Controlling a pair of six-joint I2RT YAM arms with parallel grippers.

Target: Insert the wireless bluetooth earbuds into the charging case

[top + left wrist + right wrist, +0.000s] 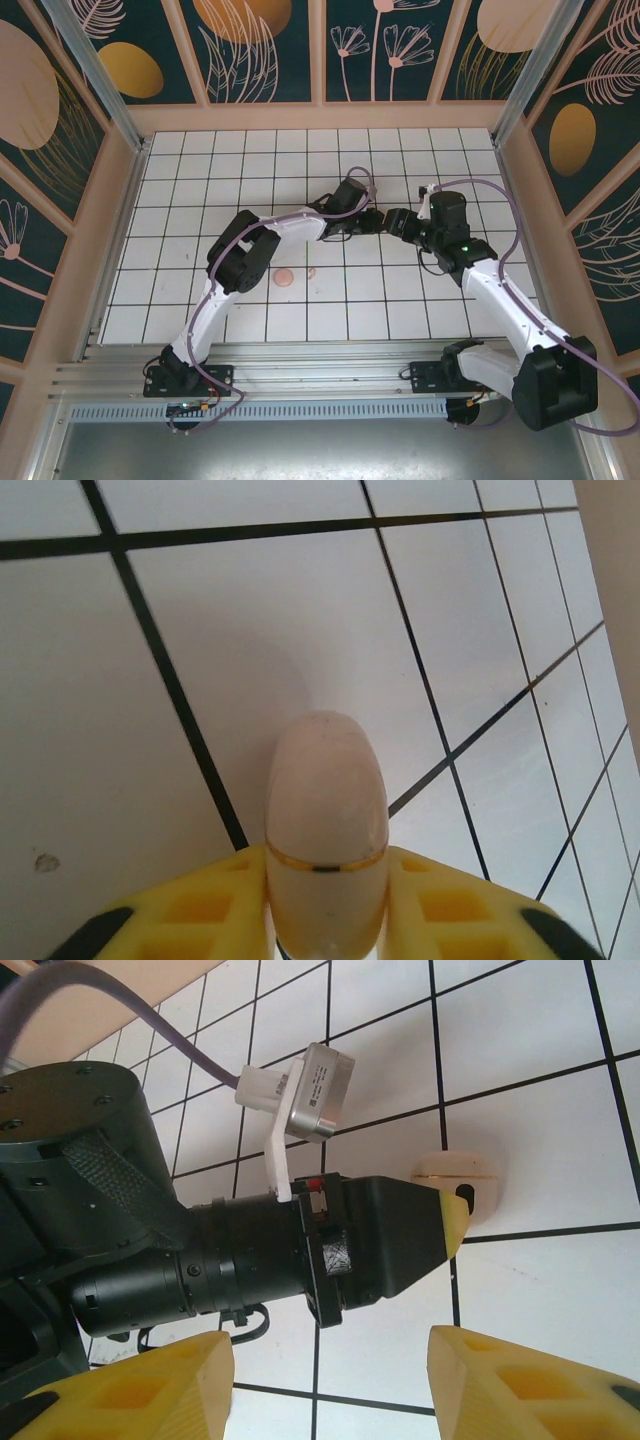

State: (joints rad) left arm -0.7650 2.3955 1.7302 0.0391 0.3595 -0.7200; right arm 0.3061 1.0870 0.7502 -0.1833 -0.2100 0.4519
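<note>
Left gripper [322,880]: 2 yellow fingers were clamped on the lower part of the load, 1 finger on each side.
Held item: pale pink, egg-shaped plastic charging case [325,780] with a thin gold seam around it. The seam read as shut, with no hollows showing.
Case position: at the left fingertips, near mid-table and over the white tabletop with black grid lines [150,730]. I could not tell whether it touched the surface.
Right gripper [330,1350]: jaws were about half open with nothing between them. It faced the left gripper tip and the case [455,1168] from close by.
Loose items: 1 small round pink piece [285,277] and 1 tiny pink piece [311,271] lay just beside each other on the table. Both were near the left arm's elbow and well apart from the case. They may be earbuds, but were too small to confirm.
Step in hand (judgement): setting the closed case down on the table, with the lid not yet opened and 0 earbuds seated.
Next move calls for (judgement): the left fingers must let go of the case and move to the loose pink pieces. The lid still has to be lifted before the loose pieces can be seated.
</note>
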